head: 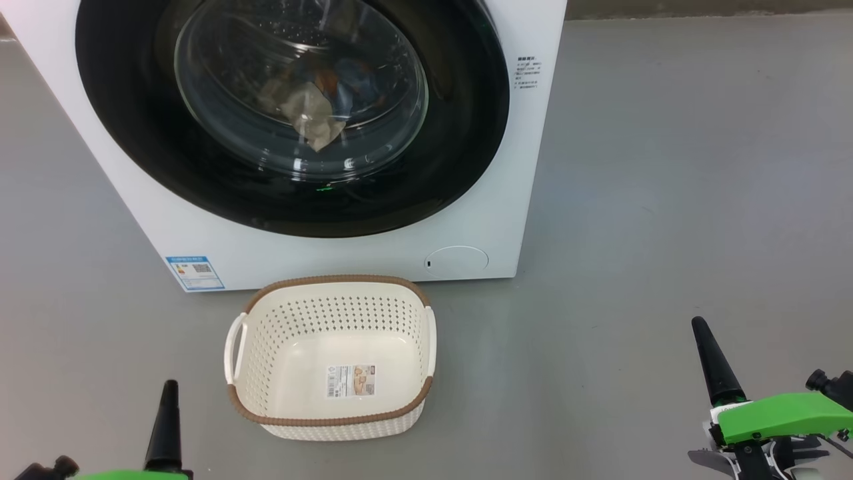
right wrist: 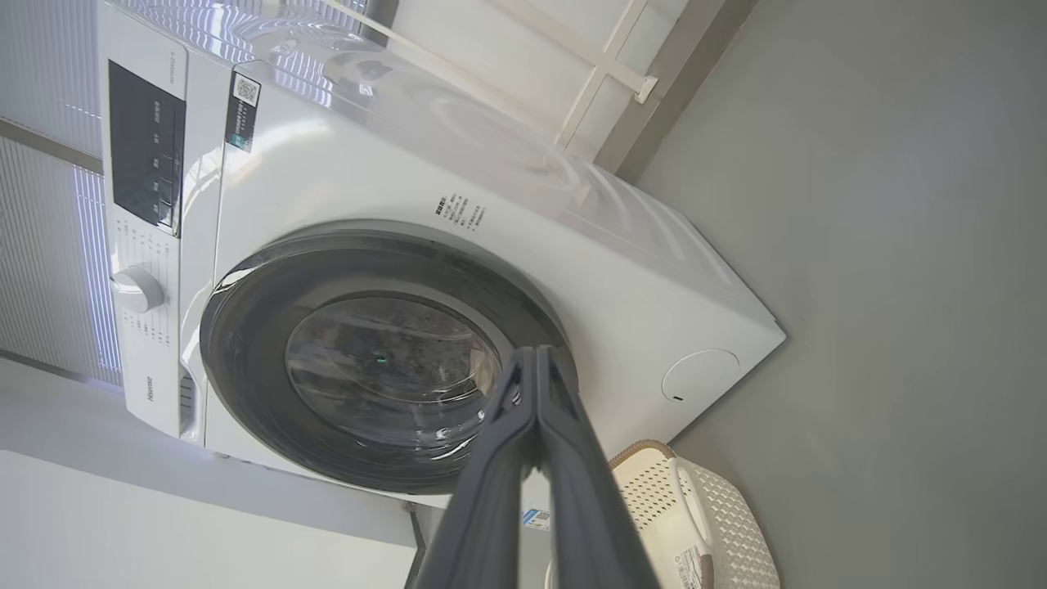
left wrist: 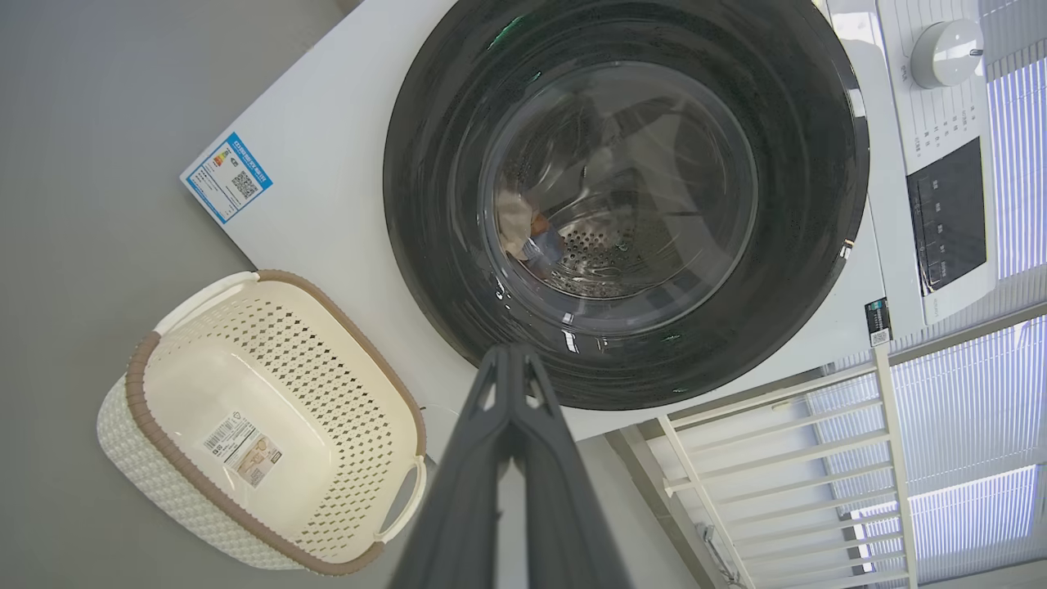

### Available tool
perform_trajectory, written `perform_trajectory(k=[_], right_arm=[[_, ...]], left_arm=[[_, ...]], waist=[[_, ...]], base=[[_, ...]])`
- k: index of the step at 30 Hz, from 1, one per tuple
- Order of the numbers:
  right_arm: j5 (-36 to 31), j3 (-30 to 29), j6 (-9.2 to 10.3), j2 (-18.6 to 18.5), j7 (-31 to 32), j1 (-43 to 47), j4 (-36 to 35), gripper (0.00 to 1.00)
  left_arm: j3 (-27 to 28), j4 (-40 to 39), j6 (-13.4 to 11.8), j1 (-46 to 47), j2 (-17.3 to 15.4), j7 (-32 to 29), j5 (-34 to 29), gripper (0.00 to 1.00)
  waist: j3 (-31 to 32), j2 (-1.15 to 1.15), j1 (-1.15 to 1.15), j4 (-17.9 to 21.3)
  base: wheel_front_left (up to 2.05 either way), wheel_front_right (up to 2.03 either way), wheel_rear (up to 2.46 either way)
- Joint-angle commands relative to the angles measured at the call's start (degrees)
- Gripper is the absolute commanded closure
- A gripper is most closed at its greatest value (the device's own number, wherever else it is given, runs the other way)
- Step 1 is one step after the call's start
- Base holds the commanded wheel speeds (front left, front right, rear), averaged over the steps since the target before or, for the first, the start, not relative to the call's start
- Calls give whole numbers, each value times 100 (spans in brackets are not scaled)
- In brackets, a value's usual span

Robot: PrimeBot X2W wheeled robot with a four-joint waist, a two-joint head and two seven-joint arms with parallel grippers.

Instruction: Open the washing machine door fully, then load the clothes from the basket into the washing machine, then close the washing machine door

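Note:
The white washing machine (head: 320, 257) stands ahead with its round black-rimmed door (head: 133, 153) closed flat against the front. Through the glass I see the clothes (head: 313, 113) lying in the drum, beige cloth with blue and orange behind it. The cream basket (head: 333, 420) with a brown rim sits on the floor in front of the machine, holding nothing but its label sticker. My left gripper (head: 169, 387) is shut at the lower left, left of the basket. Low at the right, my right gripper (head: 698, 323) is shut too. Both hold nothing. The door (left wrist: 425, 204) and basket (left wrist: 164, 499) also appear in the left wrist view, and the door (right wrist: 245, 343) in the right wrist view.
Grey floor (head: 666, 200) spreads to the right of the machine. A blue energy sticker (head: 194, 272) and a round white flap (head: 456, 261) mark the machine's lower front. A control panel with a dial (left wrist: 945, 53) sits at its top. A white railing (left wrist: 777, 458) stands beside it.

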State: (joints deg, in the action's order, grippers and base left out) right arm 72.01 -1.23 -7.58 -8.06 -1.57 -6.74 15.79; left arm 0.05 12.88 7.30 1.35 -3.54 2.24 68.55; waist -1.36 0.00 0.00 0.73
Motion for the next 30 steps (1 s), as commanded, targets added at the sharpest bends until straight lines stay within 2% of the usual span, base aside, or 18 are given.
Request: perform_trajectory(k=[1,30], right_arm=[[143,6,4,1,41,-22,-147,100],[1487,-293,7,303,510,17,-154,100]], left_arm=[[160,-106,13,268,-107,-41,175,100],[334,58,17,424,-107,-483,1813,100]], waist=[[5,0,0,-3],[91,0,0,-51]], base=[[0,0,0],[0,0,0]])
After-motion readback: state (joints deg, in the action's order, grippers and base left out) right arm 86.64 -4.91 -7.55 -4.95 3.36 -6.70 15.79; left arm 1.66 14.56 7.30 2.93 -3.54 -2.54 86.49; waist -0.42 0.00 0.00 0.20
